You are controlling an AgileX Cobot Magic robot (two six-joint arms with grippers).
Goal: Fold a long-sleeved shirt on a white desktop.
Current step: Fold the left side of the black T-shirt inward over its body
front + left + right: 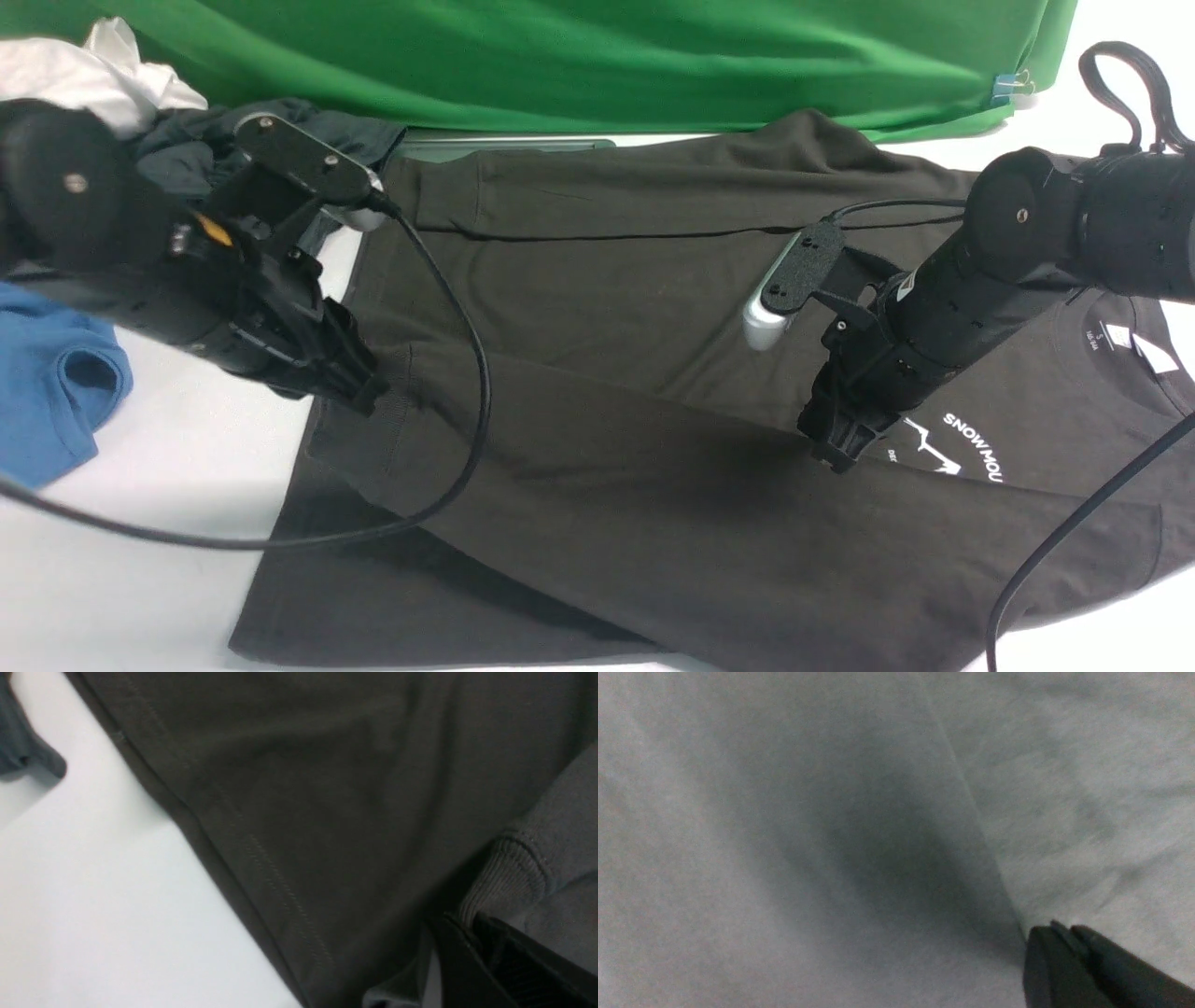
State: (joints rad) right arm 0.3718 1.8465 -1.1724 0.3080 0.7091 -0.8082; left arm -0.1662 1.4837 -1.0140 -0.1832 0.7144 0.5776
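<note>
The black long-sleeved shirt point(597, 280) lies spread on the white desktop point(168, 467), its neck label point(1116, 336) and white print point(971, 448) at the right. One sleeve point(607, 448) lies slanted across the body towards the left. My left gripper point(371, 397) is shut on that sleeve's ribbed cuff point(509, 877), which runs in between its tips point(469, 921). My right gripper point(834, 457) points down at the sleeve's upper edge beside the print. Its jaws point(1057, 928) are shut with nothing between them.
A blue shirt point(47, 392) lies at the left edge. A dark grey garment point(187, 140) and white cloth point(84, 75) are piled at the back left. The green backdrop point(597, 56) hangs behind. A black cable point(467, 373) droops over the shirt's left part.
</note>
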